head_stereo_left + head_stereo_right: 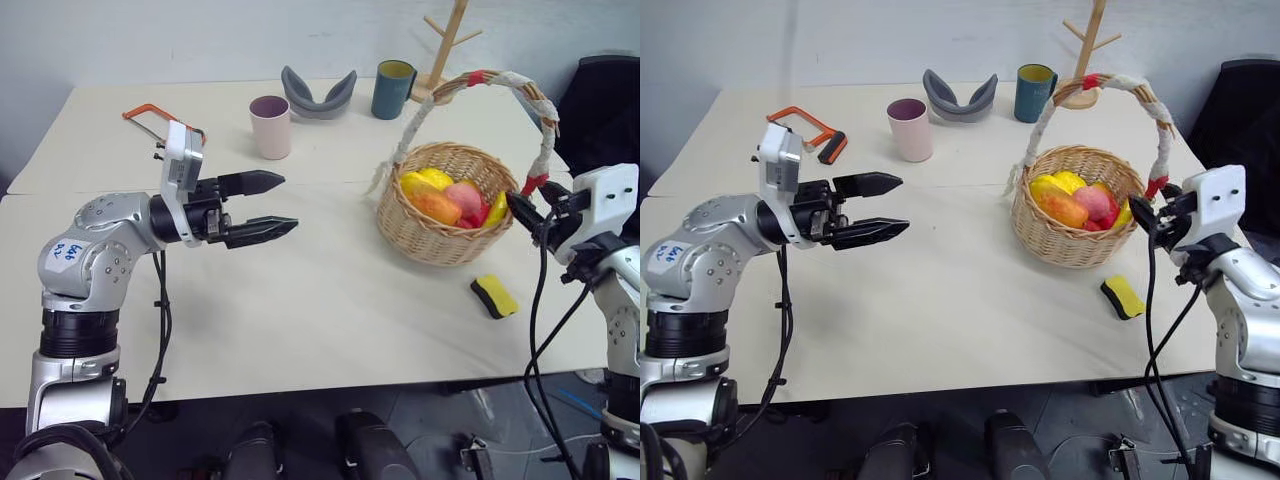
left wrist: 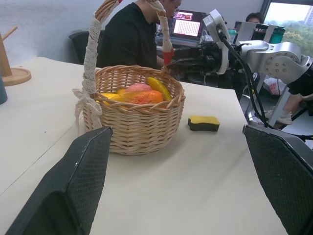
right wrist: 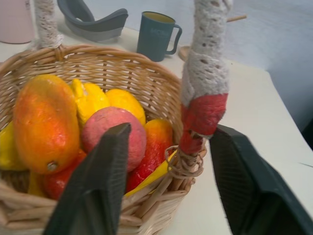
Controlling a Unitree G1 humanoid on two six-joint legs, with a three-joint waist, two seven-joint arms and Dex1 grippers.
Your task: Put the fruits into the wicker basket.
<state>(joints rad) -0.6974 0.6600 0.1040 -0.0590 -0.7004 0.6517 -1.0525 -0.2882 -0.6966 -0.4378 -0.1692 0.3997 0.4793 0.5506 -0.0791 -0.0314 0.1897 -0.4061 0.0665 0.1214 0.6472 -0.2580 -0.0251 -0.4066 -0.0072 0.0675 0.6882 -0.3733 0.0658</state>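
Your left gripper (image 1: 272, 206) hangs over the bare worktop (image 1: 330, 300), fingers spread wide, nothing in them. The peach (image 3: 113, 133) and mango (image 3: 45, 122) sit in the basket (image 1: 440, 240) among other fruit. Your right gripper (image 1: 520, 208) sits at the basket's right rim, fingers parted either side of the handle base, not touching it.

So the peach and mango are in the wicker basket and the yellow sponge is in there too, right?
Not quite. The peach and mango are in the wicker basket, but the yellow sponge lies on the table beside it, as the left eye view shows.
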